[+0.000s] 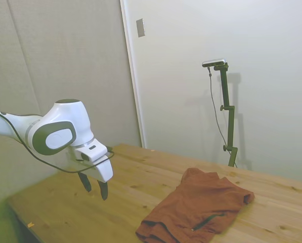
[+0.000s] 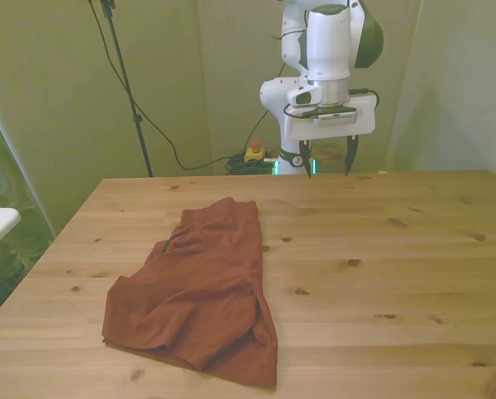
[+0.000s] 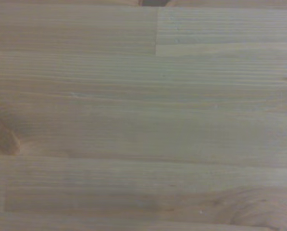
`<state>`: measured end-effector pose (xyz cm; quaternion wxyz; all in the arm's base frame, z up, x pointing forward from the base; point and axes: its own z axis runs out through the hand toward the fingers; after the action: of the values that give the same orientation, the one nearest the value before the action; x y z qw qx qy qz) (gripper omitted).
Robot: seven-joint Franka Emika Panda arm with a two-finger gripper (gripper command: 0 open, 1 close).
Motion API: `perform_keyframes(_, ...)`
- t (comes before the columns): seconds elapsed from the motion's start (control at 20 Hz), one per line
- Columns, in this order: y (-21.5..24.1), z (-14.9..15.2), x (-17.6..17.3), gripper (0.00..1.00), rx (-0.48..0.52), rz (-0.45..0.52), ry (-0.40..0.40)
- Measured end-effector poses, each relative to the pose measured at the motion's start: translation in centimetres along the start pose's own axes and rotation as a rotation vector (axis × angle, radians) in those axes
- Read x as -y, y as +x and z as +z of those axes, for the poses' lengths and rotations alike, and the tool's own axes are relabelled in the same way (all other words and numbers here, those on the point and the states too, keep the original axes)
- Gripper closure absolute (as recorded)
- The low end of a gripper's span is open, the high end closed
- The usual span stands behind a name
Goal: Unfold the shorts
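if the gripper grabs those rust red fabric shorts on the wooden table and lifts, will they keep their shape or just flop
The rust-red fabric shorts will probably flop: they lie in soft creases and overlapping folds, so only the pinched layer should rise while the rest drapes. They look thin and light. Pushed instead, the cloth would likely bunch on the bare wooden table rather than slide whole. The open two-finger gripper hangs apart from them.

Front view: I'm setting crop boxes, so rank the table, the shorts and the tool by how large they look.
1. Table
2. Shorts
3. Tool, though it sits farther from the camera, so it looks smaller than it is.
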<state>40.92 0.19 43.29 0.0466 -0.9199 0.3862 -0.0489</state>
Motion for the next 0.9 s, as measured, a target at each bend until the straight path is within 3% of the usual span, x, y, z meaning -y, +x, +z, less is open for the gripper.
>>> perform_keyframes(0.15,0.6,-0.4,-0.1,0.0,-0.034,-0.008,0.002)
perform_keyframes(0.3,3.5,-3.3,-0.5,0.0,-0.084,0.034,0.04)
perform_keyframes(0.55,10.9,-7.3,-1.9,0.0,-0.137,0.124,0.085)
perform_keyframes(0.9,22.6,-8.2,-4.8,0.0,-0.162,0.23,0.092)
